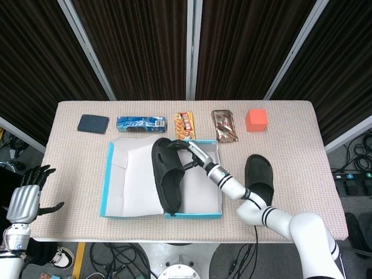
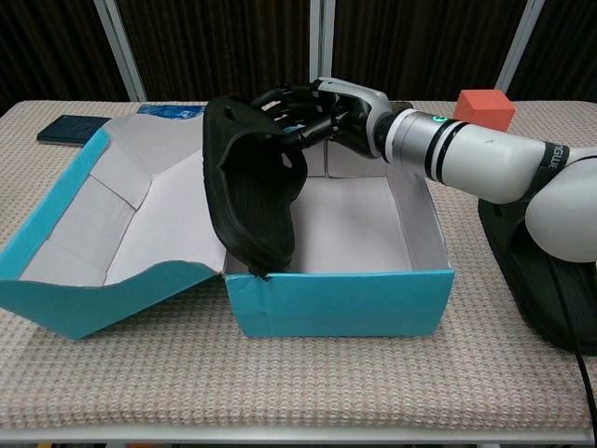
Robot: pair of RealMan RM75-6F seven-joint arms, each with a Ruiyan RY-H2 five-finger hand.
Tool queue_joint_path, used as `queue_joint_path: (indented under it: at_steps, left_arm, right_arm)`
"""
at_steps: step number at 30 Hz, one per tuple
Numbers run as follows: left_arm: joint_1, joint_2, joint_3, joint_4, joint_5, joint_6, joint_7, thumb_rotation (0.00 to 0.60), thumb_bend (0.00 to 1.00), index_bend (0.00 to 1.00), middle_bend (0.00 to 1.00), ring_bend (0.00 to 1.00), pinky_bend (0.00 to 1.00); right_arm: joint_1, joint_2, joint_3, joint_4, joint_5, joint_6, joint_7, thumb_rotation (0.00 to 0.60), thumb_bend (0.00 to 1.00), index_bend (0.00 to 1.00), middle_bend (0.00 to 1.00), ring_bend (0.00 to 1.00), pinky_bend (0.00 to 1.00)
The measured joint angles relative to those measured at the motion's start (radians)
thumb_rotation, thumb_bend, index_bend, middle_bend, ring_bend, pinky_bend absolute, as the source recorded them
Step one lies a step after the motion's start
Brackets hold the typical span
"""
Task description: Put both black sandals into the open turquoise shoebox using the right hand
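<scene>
One black sandal [image 1: 167,174] [image 2: 250,191] stands tilted inside the open turquoise shoebox [image 1: 110,186] [image 2: 340,303], its heel end resting on the front wall. My right hand [image 1: 189,152] [image 2: 312,112] grips its strap at the top. The second black sandal [image 1: 258,174] [image 2: 541,275] lies flat on the table to the right of the box, under my right forearm. My left hand [image 1: 28,195] hangs off the table's left edge with fingers spread, holding nothing.
Along the far edge lie a dark blue wallet [image 1: 93,123], a blue snack packet [image 1: 140,122], an orange snack packet [image 1: 185,125], a brown snack packet [image 1: 224,125] and a red block [image 1: 256,120] [image 2: 485,109]. The box lid [image 2: 89,243] is folded open to the left.
</scene>
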Motion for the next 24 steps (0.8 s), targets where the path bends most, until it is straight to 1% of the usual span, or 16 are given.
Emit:
queue_joint_path:
  at_steps: [4, 13, 24]
  left_arm:
    - [0.001, 0.0, -0.001, 0.005, -0.002, 0.001, -0.005, 0.6, 0.09, 0.16, 0.09, 0.03, 0.04]
    - [0.0, -0.001, -0.004, 0.011, -0.01, -0.004, -0.01, 0.6, 0.09, 0.16, 0.09, 0.03, 0.04]
    - [-0.001, -0.001, -0.006, 0.012, -0.013, -0.009, -0.013, 0.6, 0.09, 0.16, 0.09, 0.03, 0.04]
  right_arm:
    - [0.003, -0.02, -0.007, 0.035, -0.001, 0.01, -0.011, 0.6, 0.21, 0.62, 0.5, 0.21, 0.22]
    - [0.008, -0.065, -0.041, 0.107, -0.016, 0.022, -0.03, 0.6, 0.22, 0.63, 0.5, 0.21, 0.22]
    - [-0.005, -0.076, -0.082, 0.132, -0.03, 0.022, -0.007, 0.6, 0.23, 0.63, 0.5, 0.21, 0.23]
